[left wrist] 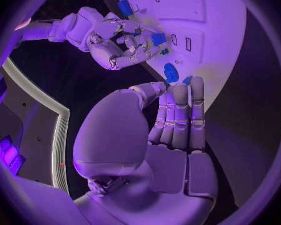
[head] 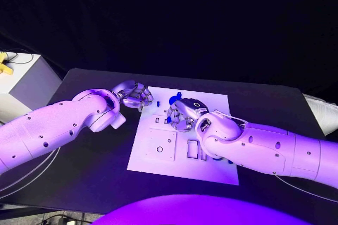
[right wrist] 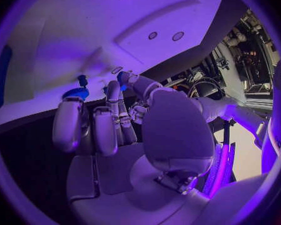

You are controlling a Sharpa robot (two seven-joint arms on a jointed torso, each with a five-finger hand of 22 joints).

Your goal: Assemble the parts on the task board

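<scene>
Black tabletop spreads under both white arms, with the flat white rectangular task board (head: 158,154) lying at its middle, its face cut with small slots and raised plates. Near the board's far edge a small round blue plastic part (head: 175,96) sits between the two hands; the left wrist view shows it as a disc with a short stem (left wrist: 171,73). It looks light, rigid and smooth, so I judge it would slip under a loose pinch and is best taken by its rim or stem with fingertips. The right silver hand (head: 181,113) hovers over the board's upper middle, fingers curled, and the left wrist view shows a small blue block (left wrist: 158,39) pinched at its fingertips. The left silver hand (head: 134,96) hovers over the board's far left corner, fingers straight and held close together (left wrist: 181,116), gripping nothing, their tips just beside the round part; whether they touch it I cannot tell.
</scene>
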